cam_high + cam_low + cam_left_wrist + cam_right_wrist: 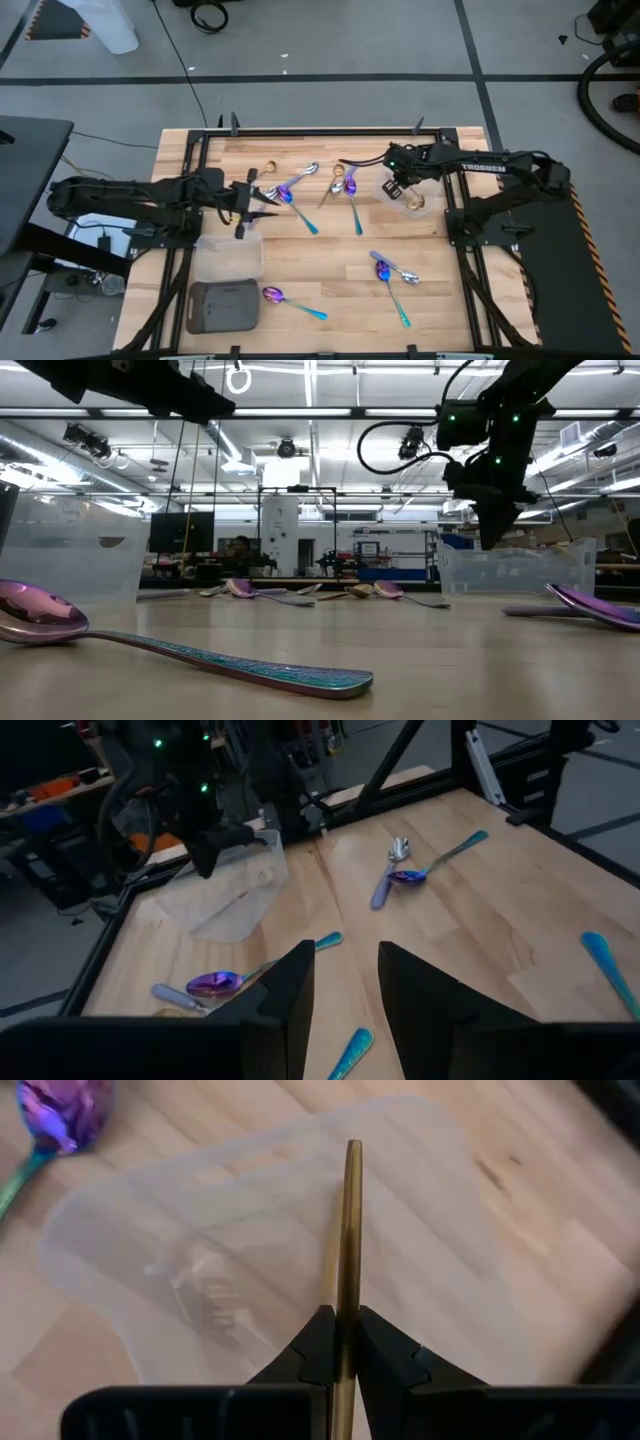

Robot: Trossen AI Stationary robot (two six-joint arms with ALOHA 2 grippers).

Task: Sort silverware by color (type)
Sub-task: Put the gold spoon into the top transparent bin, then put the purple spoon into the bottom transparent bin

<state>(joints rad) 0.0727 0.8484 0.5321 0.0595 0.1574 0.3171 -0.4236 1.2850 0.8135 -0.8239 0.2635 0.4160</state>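
My right gripper hangs over a clear plastic tray at the table's far right and is shut on a slim gold utensil. A small gold piece lies in that tray. My left gripper is open, above the table near a cluster of purple-blue spoons with teal handles. One such spoon lies just beside its fingers. More spoons lie flat on the wood: a pair near the middle right, and one by the near edge. My right gripper pinches the gold utensil's thin handle between its two fingers, coming from above and pointing down. The handle runs on past the fingertips along their line. The utensil is lifted clear, with its free end over the clear tray's floor.
A second clear tray and a dark grey tray sit at the near left. A gold piece lies near the far edge. Black frame rails border the wooden table. Bare wood shows in the middle.
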